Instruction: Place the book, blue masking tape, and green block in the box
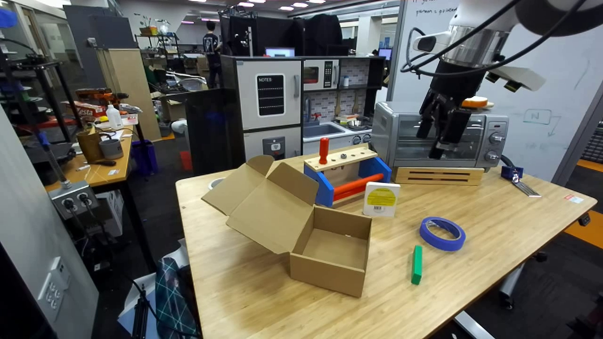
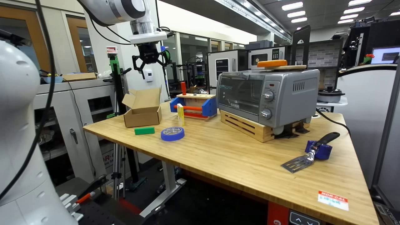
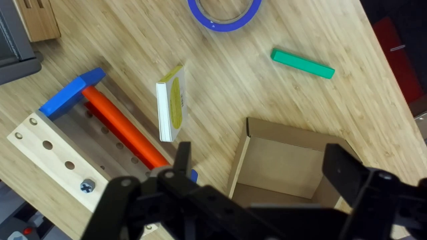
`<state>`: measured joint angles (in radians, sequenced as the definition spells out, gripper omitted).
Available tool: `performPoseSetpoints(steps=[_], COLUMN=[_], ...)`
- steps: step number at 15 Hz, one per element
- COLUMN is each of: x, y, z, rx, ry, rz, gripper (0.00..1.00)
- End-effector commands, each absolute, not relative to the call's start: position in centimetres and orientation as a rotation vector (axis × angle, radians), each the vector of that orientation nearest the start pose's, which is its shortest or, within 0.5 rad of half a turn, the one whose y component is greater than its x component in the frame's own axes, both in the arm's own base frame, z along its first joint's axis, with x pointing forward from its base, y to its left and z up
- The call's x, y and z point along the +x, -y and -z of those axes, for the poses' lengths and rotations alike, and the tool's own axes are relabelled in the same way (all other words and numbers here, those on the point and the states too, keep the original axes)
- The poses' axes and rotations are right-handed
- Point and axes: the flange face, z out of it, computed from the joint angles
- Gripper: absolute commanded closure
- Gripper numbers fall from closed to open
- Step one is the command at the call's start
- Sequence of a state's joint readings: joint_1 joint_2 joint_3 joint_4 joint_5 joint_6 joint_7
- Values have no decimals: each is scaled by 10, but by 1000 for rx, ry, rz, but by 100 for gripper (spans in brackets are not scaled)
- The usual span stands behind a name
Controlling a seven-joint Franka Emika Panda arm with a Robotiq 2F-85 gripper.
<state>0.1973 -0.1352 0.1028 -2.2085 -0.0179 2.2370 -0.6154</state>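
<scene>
An open box (image 1: 325,275) on the bench (image 1: 254,301), with book (image 1: 381,199), tape (image 1: 438,241) and block (image 1: 417,265) outside it.

The pale, grained bench carries the book upright near a red-and-blue tray (image 1: 325,188), the tape lying flat, and the block near the tape; above hangs the pincer (image 3: 259,160), released, its fingers (image 3: 182,158) spread wide. A grey oven (image 2: 268,103) sits on a slatted stand (image 1: 438,176), a spatula (image 2: 311,153) rests against a blue holder (image 2: 324,152), and an exterior view shows a NOR-CAL label (image 2: 332,200) at a corner. Past the bench stand a play kitchen (image 1: 292,113) and a whiteboard (image 1: 532,136) with writing; far back is a person (image 1: 212,47) in dark clothes. In an exterior view, pale cabinets (image 2: 79,159) line the room and ceiling lights (image 2: 292,6) shine.
</scene>
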Motion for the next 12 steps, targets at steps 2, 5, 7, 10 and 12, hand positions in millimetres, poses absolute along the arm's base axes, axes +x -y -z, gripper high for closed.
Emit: performPoseSetpoints(steps=[2, 5, 7, 10, 12], x=[520, 539, 552, 571, 583], y=[-134, -122, -120, -124, -126], z=[-440, -436, -435, -432, -426], rx=[-2761, -2747, -2742, -2721, -2721], ry=[1522, 1565, 1594, 1628, 1646], rz=[208, 188, 183, 183, 167], gripper=[0, 0, 0, 0, 0])
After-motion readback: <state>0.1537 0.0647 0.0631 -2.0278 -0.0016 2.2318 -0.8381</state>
